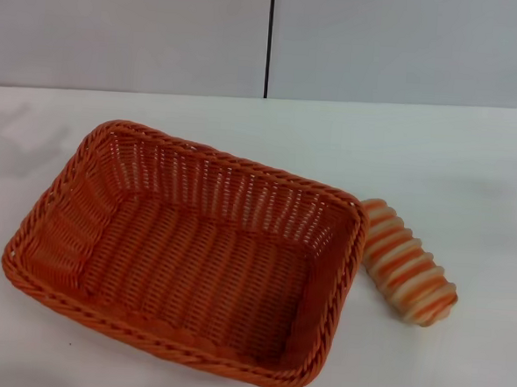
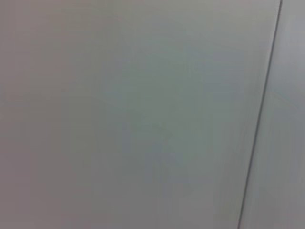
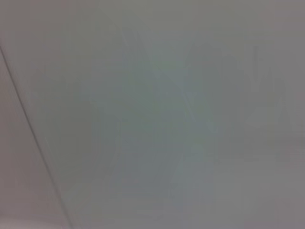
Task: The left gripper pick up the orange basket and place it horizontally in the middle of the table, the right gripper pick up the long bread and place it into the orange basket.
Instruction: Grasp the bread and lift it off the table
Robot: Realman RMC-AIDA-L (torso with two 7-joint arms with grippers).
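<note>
The orange basket (image 1: 185, 250) sits on the white table (image 1: 454, 153) left of centre in the head view, turned at a slight angle, open side up and with nothing in it. The long bread (image 1: 408, 262), striped cream and orange, lies on the table just off the basket's right end, close to its rim. Neither gripper appears in any view. Both wrist views show only a plain grey surface with a thin dark seam.
A grey wall with a vertical dark seam (image 1: 270, 41) stands behind the table's far edge. White tabletop stretches behind the basket and to the right of the bread.
</note>
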